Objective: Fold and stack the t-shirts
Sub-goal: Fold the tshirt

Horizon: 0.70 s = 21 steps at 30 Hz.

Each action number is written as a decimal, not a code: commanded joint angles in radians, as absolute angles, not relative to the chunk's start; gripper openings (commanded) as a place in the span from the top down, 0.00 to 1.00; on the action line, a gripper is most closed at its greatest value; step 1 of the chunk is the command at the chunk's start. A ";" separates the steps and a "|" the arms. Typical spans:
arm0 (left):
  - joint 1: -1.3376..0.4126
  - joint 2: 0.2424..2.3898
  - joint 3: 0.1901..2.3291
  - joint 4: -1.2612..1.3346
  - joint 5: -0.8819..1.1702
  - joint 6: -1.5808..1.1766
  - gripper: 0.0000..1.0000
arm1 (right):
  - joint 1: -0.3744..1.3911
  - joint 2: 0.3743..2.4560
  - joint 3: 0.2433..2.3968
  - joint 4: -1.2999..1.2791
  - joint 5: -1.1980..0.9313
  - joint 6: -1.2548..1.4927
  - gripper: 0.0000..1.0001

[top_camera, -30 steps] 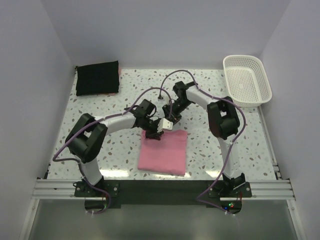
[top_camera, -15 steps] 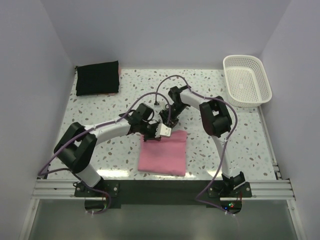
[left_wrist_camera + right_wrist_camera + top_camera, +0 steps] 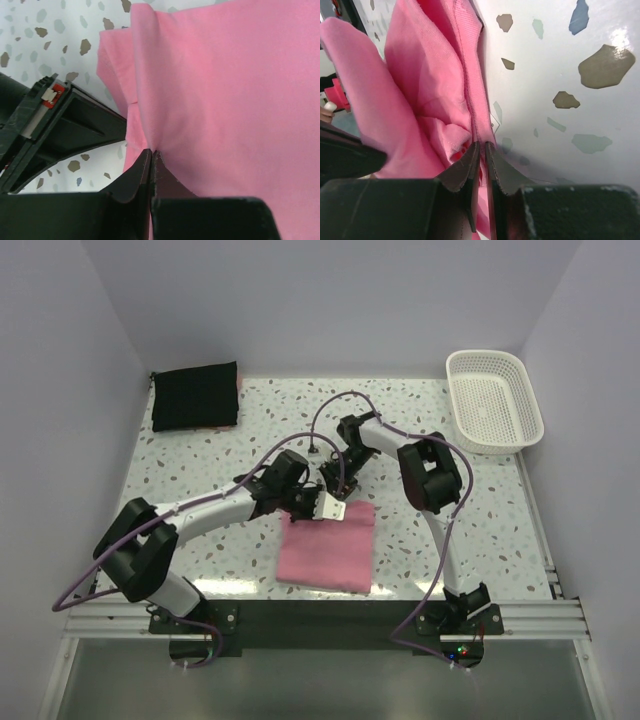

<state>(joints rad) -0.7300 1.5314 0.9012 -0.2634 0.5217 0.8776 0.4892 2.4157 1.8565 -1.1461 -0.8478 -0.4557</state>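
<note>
left hand (image 3: 151, 154) and right hand (image 3: 481, 147) each pinching the far edge of the folded pink t-shirt (image 3: 328, 545) on the tabletop (image 3: 190, 455).

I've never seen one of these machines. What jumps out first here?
A folded pink t-shirt lies centre front, with the left gripper and right gripper both pinched on its far edge. A folded black garment sits in the far left corner, a white basket far right.
</note>
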 commanded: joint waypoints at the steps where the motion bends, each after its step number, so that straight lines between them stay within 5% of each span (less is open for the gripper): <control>1: -0.732 1.468 0.905 -0.170 0.486 0.870 1.00 | 0.494 2.434 1.836 -1.141 -0.775 -0.518 0.86; 21: -0.669 1.528 0.902 -0.023 0.466 0.870 0.96 | 0.492 2.448 1.845 -1.157 -0.781 -0.554 0.86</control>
